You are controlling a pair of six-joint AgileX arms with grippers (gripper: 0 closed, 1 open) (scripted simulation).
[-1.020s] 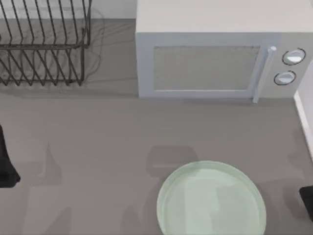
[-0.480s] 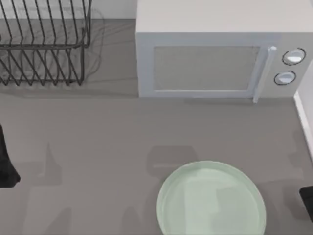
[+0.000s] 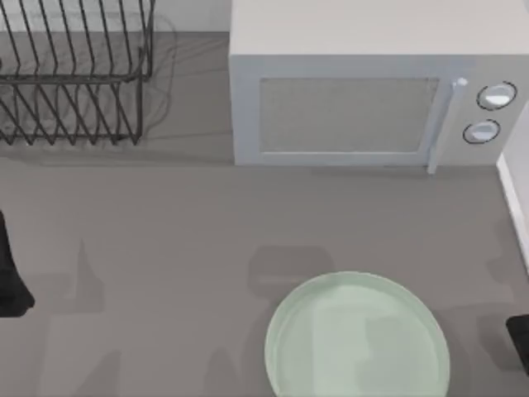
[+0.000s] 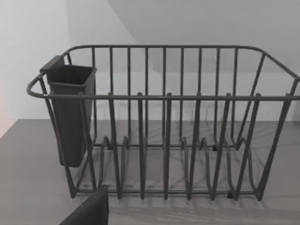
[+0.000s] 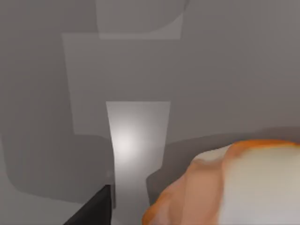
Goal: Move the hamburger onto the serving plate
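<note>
Hamburger [image 5: 229, 185], a small lumpy orange-and-whitish item, lay very close under the right wrist camera, just beside the one dark finger [image 5: 93, 208] of the right claw that showed there, resting on the grey table [image 3: 165, 240]. Judging from this, the step in hand was the approach for the grasp, and nothing had yet been lifted. To do it well, the right claw probably needed to centre itself over the hamburger so that the lumpy body sat evenly between both fingers, come down gently, and close without squashing it; a soft, uneven item could slip out sideways if pinched off-centre. The large round pale mint-green serving plate [image 3: 357, 339], glossy and bare, sat toward the left of the right arm's dark edge [image 3: 521, 331] in the top view, so the carry afterwards looked short. How far the right claw was spread could not be told, and it did not appear to hold or touch anything. The left arm [image 3: 10, 273] was parked at the table's left edge, its wrist camera facing a dark wire dish rack [image 4: 164, 131] with a dark cutlery cup [image 4: 70, 117]; its claw's spread could not be told either. A white microwave [image 3: 364, 91] stood beyond the plate.
</note>
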